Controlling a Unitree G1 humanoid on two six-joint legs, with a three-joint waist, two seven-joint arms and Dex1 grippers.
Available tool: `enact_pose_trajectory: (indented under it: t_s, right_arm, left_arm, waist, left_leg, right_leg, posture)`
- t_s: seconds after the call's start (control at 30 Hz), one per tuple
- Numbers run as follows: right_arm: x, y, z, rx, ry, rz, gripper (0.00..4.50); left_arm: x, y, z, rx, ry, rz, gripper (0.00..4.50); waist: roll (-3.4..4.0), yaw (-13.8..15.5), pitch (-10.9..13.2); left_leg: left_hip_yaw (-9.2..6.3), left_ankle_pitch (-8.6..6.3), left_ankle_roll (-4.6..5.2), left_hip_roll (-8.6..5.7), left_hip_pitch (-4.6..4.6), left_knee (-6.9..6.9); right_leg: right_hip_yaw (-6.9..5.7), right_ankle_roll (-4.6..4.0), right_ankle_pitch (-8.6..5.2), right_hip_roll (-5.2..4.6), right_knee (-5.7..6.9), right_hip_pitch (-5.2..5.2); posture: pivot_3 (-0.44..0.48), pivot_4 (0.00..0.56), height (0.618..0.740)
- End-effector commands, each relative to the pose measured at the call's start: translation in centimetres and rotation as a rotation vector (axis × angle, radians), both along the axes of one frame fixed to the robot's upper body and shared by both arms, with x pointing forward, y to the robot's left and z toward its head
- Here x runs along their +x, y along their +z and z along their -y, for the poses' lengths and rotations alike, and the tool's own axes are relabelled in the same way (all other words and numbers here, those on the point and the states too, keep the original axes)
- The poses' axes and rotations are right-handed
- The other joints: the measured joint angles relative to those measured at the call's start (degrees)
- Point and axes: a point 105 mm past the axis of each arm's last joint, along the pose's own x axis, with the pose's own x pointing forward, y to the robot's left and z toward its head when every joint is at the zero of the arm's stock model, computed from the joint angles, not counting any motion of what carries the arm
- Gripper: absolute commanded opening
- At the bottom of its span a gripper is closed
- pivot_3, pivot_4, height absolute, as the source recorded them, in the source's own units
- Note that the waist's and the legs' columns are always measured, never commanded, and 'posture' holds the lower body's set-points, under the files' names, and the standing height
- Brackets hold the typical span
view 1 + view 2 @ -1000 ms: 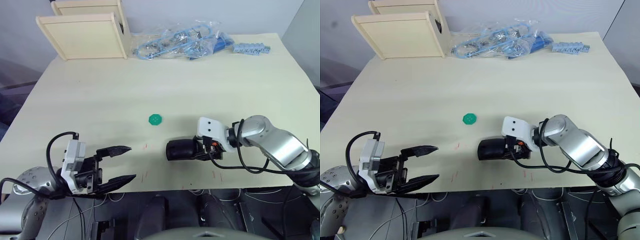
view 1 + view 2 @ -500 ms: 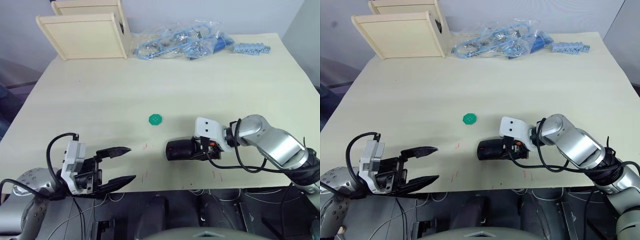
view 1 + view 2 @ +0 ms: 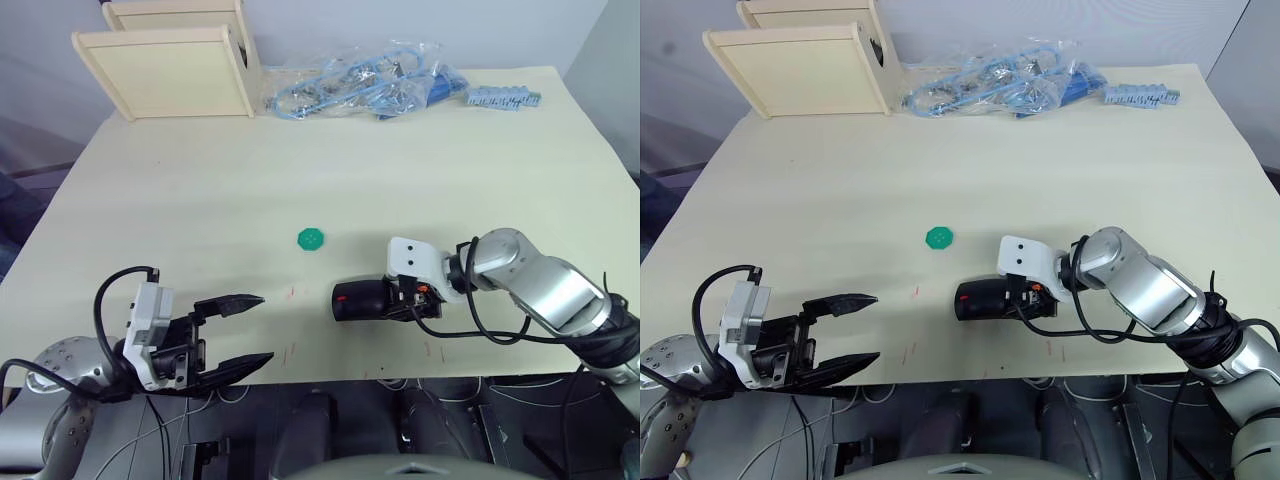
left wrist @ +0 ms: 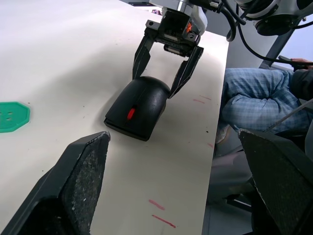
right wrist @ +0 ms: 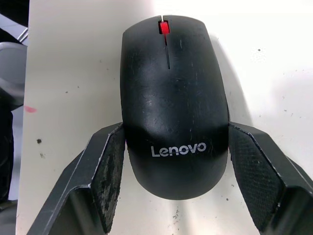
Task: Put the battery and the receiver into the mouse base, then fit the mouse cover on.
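From the head camera, the mouse cover (image 3: 362, 300) sits as a black lump near the table (image 3: 420, 160) front edge, below a green disc (image 3: 311, 239). The right gripper (image 3: 398, 301) straddles its rear; the left gripper (image 3: 245, 328) hangs spread wide and empty, well apart.

The left wrist view shows the cover's front, a red scroll wheel (image 4: 130, 113) showing at its nose, and a person's jeans (image 4: 254, 98) past the table edge.

The right wrist view reveals grey lettering and fine scratches; 2 fingers (image 5: 110, 166) flank the rear, both touching.
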Motion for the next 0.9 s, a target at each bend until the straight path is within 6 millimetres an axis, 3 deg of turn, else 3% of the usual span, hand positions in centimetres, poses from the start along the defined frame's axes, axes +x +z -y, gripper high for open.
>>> enact_pose_trajectory:
  t_s: [0.03, 0.9]
  right_arm:
    - [0.02, 1.01, -0.5, 0.01, 0.035, 0.047, 3.26]
    - [0.25, 0.86, -0.83, -0.003, 0.06, 0.045, 3.26]
  left_arm:
    - [-0.18, 0.77, 0.21, 0.004, -0.01, 0.049, 4.5]
    - [-0.28, 0.61, 0.31, 0.004, -0.01, 0.048, 4.5]
  waist:
    - [0.0, 0.0, 0.0]
    - [0.0, -0.03, 0.0]
  left_leg:
    - [0.0, 0.0, 0.0, 0.0, 0.0, 0.0]
    - [-0.01, 0.0, 0.0, 0.0, 0.0, 0.0]
  right_leg:
    - [0.0, 0.0, 0.0, 0.0, 0.0, 0.0]
    - [0.0, 0.0, 0.0, 0.0, 0.0, 0.0]
  posture:
    - [0.0, 0.15, 0.74]
    - [0.0, 0.15, 0.74]
